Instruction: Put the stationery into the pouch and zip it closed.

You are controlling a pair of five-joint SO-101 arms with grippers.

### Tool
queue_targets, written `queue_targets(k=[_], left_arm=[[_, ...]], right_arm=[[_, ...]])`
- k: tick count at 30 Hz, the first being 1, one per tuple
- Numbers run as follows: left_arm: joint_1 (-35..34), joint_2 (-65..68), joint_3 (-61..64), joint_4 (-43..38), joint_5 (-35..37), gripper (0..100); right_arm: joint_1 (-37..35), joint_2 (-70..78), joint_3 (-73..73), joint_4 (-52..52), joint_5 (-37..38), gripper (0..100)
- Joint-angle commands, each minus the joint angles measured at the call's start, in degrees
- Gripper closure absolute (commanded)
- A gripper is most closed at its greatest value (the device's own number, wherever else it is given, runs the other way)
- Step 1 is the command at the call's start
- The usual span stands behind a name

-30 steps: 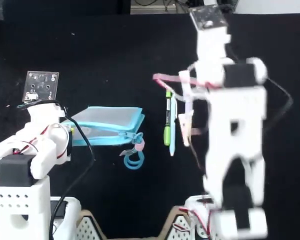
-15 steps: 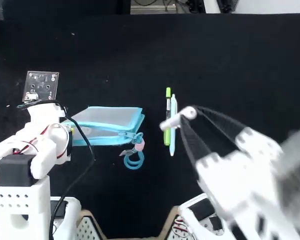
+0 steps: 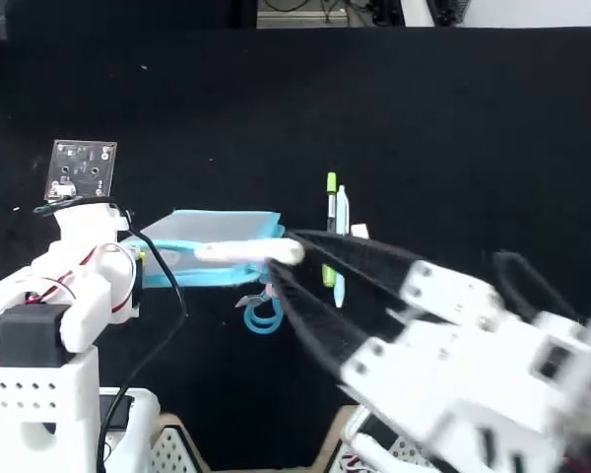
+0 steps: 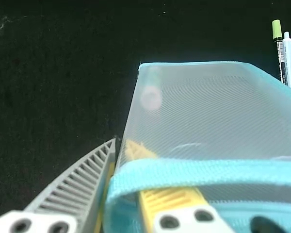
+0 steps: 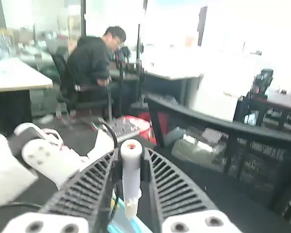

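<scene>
high view: right gripper (image 3: 284, 252) clamps white pen (image 3: 236, 252) over pouch (image 3: 217, 229), which left gripper (image 4: 121, 143) grips.

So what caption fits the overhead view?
Right gripper holds a white stick above the turquoise pouch clamped by the left gripper; a green pen and a pale-blue pen lie beside.
</scene>
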Motion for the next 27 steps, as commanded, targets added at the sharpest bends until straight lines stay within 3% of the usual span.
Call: queue_targets(k=[1,16,21,27], left_arm=[[-0.4,0.3,0.3,-0.4,-0.3,97],[0.0,0.3,0.3,-0.5,-0.3,97],[-0.2,0.3,0.3,-0.4,-0.3,97],[-0.2,0.3,0.3,-0.4,-0.3,97]], right_arm=[[-0.7,0.0,4.6,-4.4,1.4,98.8],[-0.7,0.4,14.4,-6.2,1.7,98.7],[-0.5,0.3,24.7,-13.4,2.0,98.7],[-2.5,0.7,29.7,-19.0,10.7,98.7]])
